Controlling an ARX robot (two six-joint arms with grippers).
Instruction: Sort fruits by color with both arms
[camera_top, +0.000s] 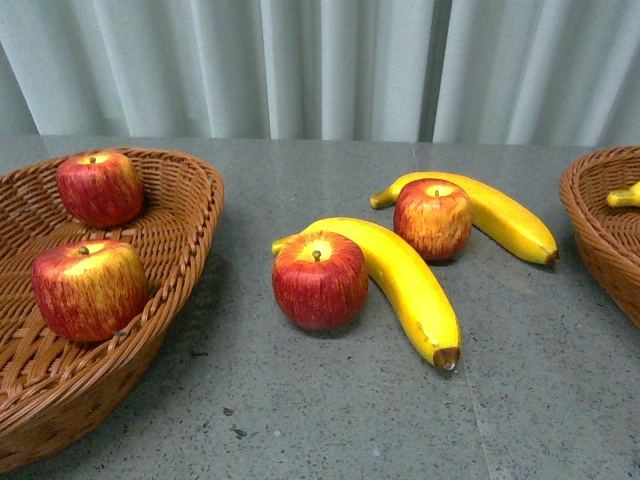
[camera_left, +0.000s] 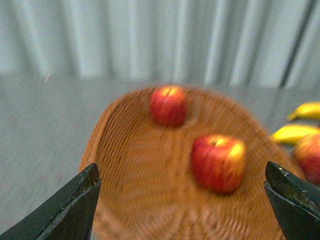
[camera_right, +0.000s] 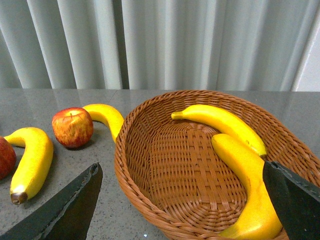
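Two red apples (camera_top: 99, 187) (camera_top: 88, 290) lie in the left wicker basket (camera_top: 190, 215). On the grey table sit an apple (camera_top: 320, 280) against a banana (camera_top: 405, 280), and behind them another apple (camera_top: 432, 219) in front of a second banana (camera_top: 505, 217). The right basket (camera_top: 600, 235) shows a banana tip (camera_top: 624, 196). My left gripper (camera_left: 182, 200) hangs open above the left basket (camera_left: 135, 175), over its apples (camera_left: 169, 105) (camera_left: 218, 162). My right gripper (camera_right: 180, 200) hangs open above the right basket (camera_right: 185, 165), which holds two bananas (camera_right: 220, 121) (camera_right: 247, 180). Neither arm shows in the front view.
Pale pleated curtains (camera_top: 330, 65) close off the back of the grey table (camera_top: 330, 410). The right wrist view also shows two apples (camera_right: 73, 127) and two bananas (camera_right: 31, 160) (camera_right: 106, 116) on the table beside the basket. The left wrist view is blurred.
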